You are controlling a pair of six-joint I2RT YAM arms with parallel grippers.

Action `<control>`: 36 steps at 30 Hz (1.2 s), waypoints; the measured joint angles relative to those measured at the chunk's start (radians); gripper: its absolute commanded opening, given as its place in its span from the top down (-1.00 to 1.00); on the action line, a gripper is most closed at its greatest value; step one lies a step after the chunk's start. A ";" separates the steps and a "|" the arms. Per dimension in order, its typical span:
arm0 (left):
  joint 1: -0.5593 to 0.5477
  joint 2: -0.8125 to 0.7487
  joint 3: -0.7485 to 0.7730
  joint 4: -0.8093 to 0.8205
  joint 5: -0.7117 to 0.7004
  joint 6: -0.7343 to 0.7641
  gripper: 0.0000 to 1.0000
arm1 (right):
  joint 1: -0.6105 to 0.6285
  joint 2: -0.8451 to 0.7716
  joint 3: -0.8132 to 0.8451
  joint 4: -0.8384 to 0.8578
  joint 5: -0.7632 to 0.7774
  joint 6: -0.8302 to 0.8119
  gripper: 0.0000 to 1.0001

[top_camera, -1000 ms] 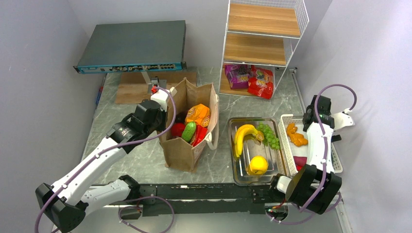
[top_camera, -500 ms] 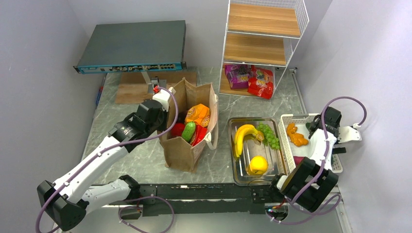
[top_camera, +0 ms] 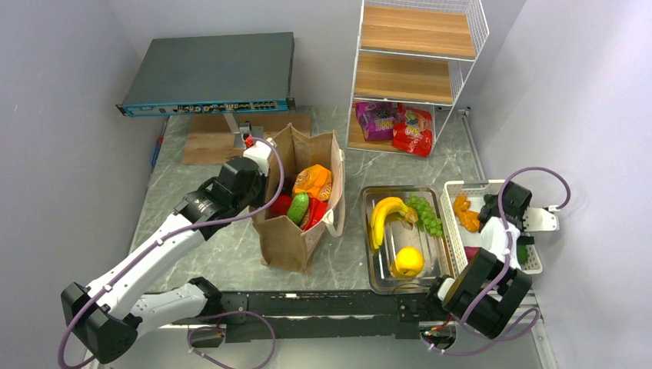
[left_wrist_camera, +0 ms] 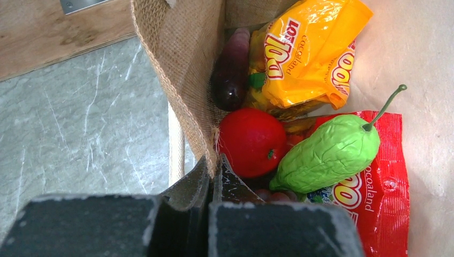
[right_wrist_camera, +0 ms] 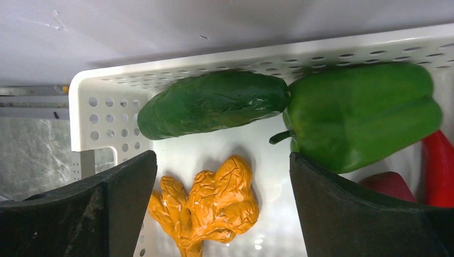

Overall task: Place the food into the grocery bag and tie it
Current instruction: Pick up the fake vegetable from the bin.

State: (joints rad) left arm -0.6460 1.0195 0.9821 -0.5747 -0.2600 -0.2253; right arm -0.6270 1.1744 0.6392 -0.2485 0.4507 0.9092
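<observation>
The brown grocery bag (top_camera: 288, 238) stands open mid-table, a cream rope handle (top_camera: 336, 223) hanging at its right side. Inside lie an orange snack packet (left_wrist_camera: 310, 48), a red apple (left_wrist_camera: 249, 142), a bumpy green gourd (left_wrist_camera: 326, 155), a red packet (left_wrist_camera: 375, 214) and a dark purple vegetable (left_wrist_camera: 230, 75). My left gripper (left_wrist_camera: 213, 167) is shut on the bag's left rim; it also shows in the top view (top_camera: 264, 163). My right gripper (right_wrist_camera: 222, 160) is open and empty over the white basket (right_wrist_camera: 107, 107), straddling an orange ginger root (right_wrist_camera: 214, 206) without touching it.
The basket also holds a green cucumber (right_wrist_camera: 214, 104), a green pepper (right_wrist_camera: 364, 115) and a red pepper (right_wrist_camera: 439, 171). A metal tray (top_camera: 377, 280) holds a banana (top_camera: 384, 215), green grapes (top_camera: 427, 211) and a lemon (top_camera: 407, 261). A wire shelf holds snack packets (top_camera: 413, 129). A wooden board (top_camera: 207, 138) lies behind the bag.
My right wrist swung out to the right, then came down and back over the white basket. My left gripper has kept its hold on the bag's rim.
</observation>
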 measured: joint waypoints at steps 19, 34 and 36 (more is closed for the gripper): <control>0.000 0.030 0.006 0.009 0.001 0.002 1.00 | 0.084 0.058 -0.143 0.291 0.098 0.108 -0.77; 0.000 0.042 0.010 0.009 0.001 0.003 1.00 | 0.116 0.137 -0.118 0.269 0.248 0.210 -0.45; 0.000 0.046 0.012 0.010 0.001 0.003 1.00 | 0.116 0.152 -0.117 0.269 0.257 0.221 -0.44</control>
State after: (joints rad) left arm -0.6460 1.0653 0.9939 -0.5652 -0.2592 -0.2222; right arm -0.5114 1.3262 0.5224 0.0208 0.7082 1.1305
